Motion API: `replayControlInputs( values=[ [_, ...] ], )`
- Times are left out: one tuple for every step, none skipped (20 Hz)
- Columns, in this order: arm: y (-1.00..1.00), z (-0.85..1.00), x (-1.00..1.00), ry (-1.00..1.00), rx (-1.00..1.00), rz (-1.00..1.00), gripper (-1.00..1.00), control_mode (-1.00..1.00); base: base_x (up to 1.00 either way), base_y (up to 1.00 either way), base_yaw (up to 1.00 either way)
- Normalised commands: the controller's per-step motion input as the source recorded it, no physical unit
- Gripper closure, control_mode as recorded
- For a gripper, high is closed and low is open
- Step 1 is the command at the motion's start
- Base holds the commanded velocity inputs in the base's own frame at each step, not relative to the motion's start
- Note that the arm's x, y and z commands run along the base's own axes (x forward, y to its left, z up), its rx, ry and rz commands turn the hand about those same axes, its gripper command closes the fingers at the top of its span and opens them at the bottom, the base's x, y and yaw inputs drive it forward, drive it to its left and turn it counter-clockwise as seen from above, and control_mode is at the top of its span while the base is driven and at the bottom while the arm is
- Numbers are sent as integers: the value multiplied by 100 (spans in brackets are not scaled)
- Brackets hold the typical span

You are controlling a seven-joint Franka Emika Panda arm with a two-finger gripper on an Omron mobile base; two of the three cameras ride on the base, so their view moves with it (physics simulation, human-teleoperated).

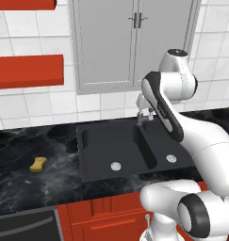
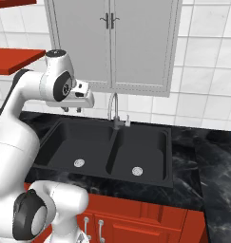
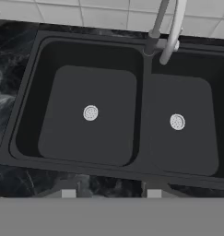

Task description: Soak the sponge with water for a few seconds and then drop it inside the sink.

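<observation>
The small yellow-tan sponge [image 1: 38, 164] lies on the dark marble counter, well left of the sink. The black double-basin sink [image 1: 86, 141] has a silver drain in each basin and holds nothing else. My gripper [image 2: 72, 109] hovers above the sink's front edge, to the left of the curved grey faucet [image 2: 114, 108]. In the hand view the gripper [image 3: 111, 193] looks down over both basins of the sink [image 3: 21, 115]. Its two fingertips stand apart with nothing between them. The faucet [image 3: 171, 32] curves over the divider toward the right basin.
Dark marble counter [image 1: 21, 183] runs on both sides of the sink. A grey wall cabinet [image 2: 112, 42] hangs above the faucet, and red shelves [image 1: 28, 70] sit on the tiled wall to the left. Red cabinet fronts [image 2: 136, 223] lie below the counter.
</observation>
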Motion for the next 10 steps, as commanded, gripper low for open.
replayControlInputs(
  values=[
    [0,0,4,0,0,0,-100,-100,0,0,0],
    [0,-1,1,-5,0,0,-100,-100,0,0,0],
    [0,-7,0,-2,0,0,-100,-100,0,0,0],
    [-7,-9,0,-4,0,0,-100,-100,0,0,0],
    [-17,-8,0,-11,0,0,-100,-100,0,0,0],
    [-22,0,0,-14,0,0,-100,-100,0,0,0],
    [-28,0,0,-15,0,0,-100,-100,0,0,0],
    [-36,0,-4,-15,0,0,-100,-100,0,0,0],
    [-39,4,-7,-16,0,0,-100,-100,0,0,0],
    [-41,9,-5,-15,0,0,-100,-100,0,0,0]
  ],
)
